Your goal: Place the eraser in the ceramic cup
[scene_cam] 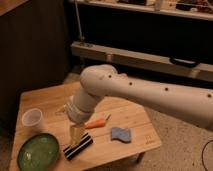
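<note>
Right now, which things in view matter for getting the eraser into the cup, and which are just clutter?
For the job:
- eraser, near the front edge
- ceramic cup, far left
- gripper, open, pointing down well above the eraser

Lying about:
- green bowl, left of the eraser
- carrot
- blue sponge

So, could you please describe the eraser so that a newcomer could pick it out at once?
On the small wooden table, look near the front edge, between the green bowl and the blue sponge, under the robot's hand. The eraser is the small oblong block lying there, the only black thing with white stripes; the carrot behind it is orange.
</note>
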`<state>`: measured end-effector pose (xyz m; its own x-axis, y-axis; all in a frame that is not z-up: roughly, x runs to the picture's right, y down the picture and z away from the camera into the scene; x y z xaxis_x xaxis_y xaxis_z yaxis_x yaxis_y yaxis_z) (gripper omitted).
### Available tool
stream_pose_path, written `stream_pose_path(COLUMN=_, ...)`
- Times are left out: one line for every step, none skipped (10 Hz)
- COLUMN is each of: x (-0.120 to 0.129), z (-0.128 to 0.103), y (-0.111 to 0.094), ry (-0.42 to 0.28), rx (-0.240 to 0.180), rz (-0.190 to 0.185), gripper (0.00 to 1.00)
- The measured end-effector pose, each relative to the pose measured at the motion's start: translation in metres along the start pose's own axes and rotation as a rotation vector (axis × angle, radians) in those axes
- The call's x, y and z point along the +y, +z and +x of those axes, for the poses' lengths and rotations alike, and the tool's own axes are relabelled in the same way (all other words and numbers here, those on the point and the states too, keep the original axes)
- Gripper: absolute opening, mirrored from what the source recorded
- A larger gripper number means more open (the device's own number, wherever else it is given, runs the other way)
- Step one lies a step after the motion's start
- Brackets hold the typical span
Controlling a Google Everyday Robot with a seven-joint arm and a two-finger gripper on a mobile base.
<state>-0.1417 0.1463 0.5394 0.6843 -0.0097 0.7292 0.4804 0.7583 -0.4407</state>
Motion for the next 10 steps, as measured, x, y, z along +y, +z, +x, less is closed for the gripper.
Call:
stream_pose_path(x=0.005, z=0.007, y=-0.004, ry=0.016, rx=0.042, rz=0.022, gripper=0.80)
stream_pose_path(x=0.007, z=0.014, y=-0.005, ry=0.029, rx=0.095, rz=0.027, gripper=0.80)
stream_pose_path(x=0.004, z=0.021, y=-0.004, ry=0.040, rx=0.164, rz=0.019, gripper=0.80)
stream_pose_path(x=-0.003, z=0.030, y=0.000, ry=0.052, rx=0.264, rz=0.007, gripper=0.80)
stream_pose_path(x=-0.009, z=0.046, y=0.000, ry=0.077, rx=0.320, rz=-0.005, gripper=0.80)
stream_pose_path(x=-0.012, z=0.053, y=0.000, ry=0.089, rx=0.346, rz=-0.010, gripper=0.80)
stream_pose_path(x=-0.013, z=0.054, y=0.000, ry=0.090, rx=0.348, rz=-0.011, gripper=0.80)
stream_pose_path(x=-0.012, z=0.054, y=0.000, ry=0.090, rx=0.348, rz=-0.011, gripper=0.80)
stream_pose_path(x=-0.012, z=0.055, y=-0.001, ry=0.092, rx=0.349, rz=-0.010, gripper=0.80)
stream_pose_path(x=-0.012, z=0.055, y=0.000, ry=0.092, rx=0.348, rz=-0.011, gripper=0.80)
